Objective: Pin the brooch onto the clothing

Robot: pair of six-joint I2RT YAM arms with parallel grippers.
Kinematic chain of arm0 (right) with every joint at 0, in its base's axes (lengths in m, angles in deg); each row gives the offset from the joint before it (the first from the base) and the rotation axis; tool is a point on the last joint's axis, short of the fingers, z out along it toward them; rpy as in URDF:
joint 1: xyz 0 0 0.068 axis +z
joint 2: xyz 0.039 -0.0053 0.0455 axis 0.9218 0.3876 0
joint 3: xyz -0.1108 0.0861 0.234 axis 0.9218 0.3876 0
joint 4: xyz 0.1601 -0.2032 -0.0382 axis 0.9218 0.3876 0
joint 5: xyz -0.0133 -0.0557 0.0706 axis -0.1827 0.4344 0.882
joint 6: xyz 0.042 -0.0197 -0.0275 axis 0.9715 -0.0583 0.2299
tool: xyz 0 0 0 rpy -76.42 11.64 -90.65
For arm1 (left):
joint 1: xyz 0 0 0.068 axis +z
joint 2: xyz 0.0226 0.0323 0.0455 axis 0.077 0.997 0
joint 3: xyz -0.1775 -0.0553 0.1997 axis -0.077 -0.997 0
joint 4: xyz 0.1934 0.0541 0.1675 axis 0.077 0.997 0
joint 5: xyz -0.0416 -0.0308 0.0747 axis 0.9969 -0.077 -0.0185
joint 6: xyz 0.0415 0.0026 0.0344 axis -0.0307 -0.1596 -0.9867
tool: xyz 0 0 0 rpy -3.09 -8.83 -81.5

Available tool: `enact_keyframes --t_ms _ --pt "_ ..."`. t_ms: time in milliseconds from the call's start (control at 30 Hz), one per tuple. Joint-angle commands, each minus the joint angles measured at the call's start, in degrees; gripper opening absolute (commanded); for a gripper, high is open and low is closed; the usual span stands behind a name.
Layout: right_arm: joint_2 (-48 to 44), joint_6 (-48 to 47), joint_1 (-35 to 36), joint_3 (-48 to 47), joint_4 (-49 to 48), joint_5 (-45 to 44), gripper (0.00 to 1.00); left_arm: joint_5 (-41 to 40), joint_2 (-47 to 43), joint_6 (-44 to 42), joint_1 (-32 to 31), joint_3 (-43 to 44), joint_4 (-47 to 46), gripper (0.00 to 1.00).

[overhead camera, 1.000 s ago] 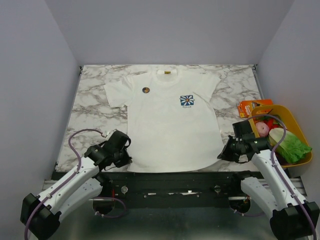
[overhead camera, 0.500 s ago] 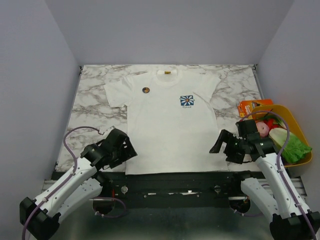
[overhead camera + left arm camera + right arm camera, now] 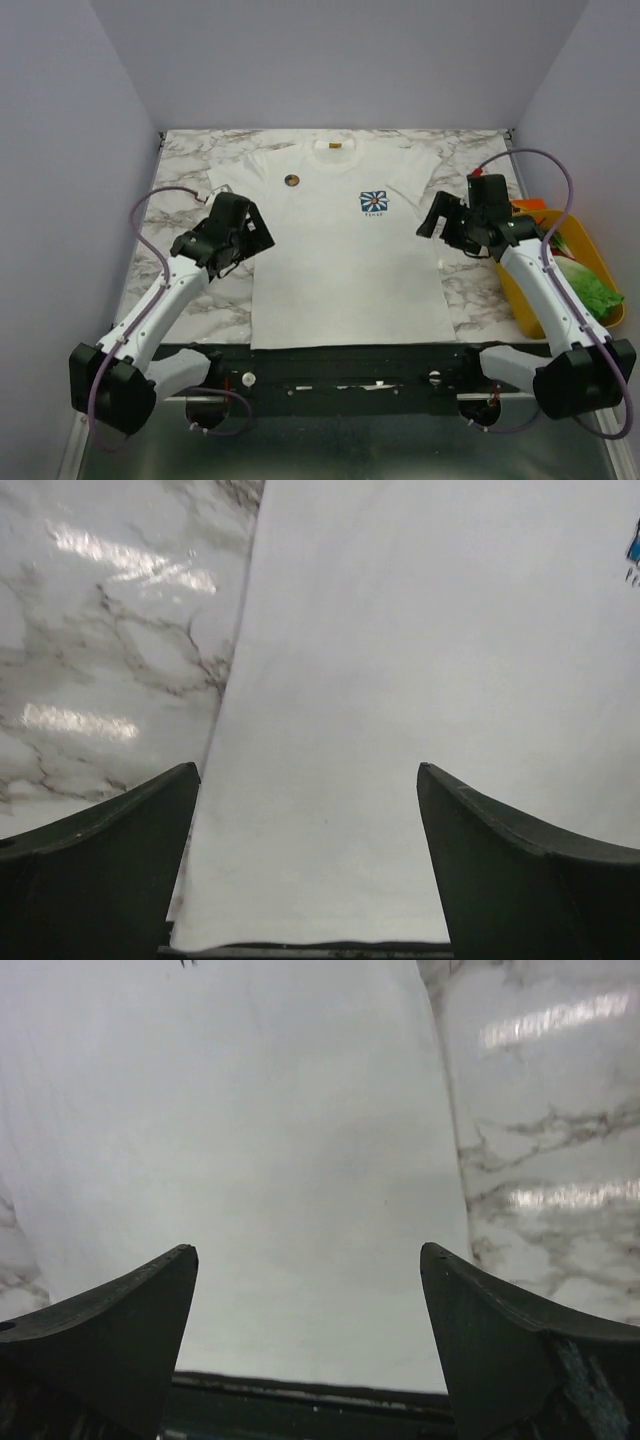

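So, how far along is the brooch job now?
Looks done: the shirt lies flat, and the brooch sits on it near one shoulder; whether it is fastened, I cannot tell. In hand: nothing; the left claw and right claw are open and empty. Left: perhaps only to check that.

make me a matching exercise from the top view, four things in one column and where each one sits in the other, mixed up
Things:
1. brooch
2. flower print
3. neck label
4. yellow bin

Places:
A. off the shirt, at the far right of the view
B. at the collar, on the shirt's far edge
C. on the chest, on the left arm's side of the collar
D. on the chest, on the right arm's side of the collar

Pairs: 1-C, 2-D, 3-B, 4-A
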Motion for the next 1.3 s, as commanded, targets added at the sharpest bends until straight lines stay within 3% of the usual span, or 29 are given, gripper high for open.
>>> enact_keyframes --t_ms 0,267,533,700,833,1267 --pt "8.72 -2.57 -0.42 -7.72 -13.75 -6.62 0.99 2.25 8.63 -9.77 7.34 7.1 -9.71 0.99" --pt "35.67 -4.58 -0.33 -26.52 -16.32 -13.48 0.98 5.6 26.04 -11.19 18.14 19.22 -15.52 0.99" --pt "56.54 -7.4 -0.33 -48.77 -10.0 -13.31 0.92 10.68 41.26 -12.33 20.62 30.66 -14.99 0.99" --pt "65.33 -7.58 0.1 -62.29 -4.82 -11.9 0.81 14.92 42.85 -14.52 19.31 31.55 -14.82 0.99" --pt "71.31 -8.19 0.98 -69.67 -0.86 -12.07 0.78 15.7 41.36 -15.4 18.69 30.14 -14.47 0.99" --pt "80.46 -9.42 5.2 -76.65 6.88 -17.43 0.66 16.94 38.98 -16.29 17.9 24.96 -15.26 0.99"
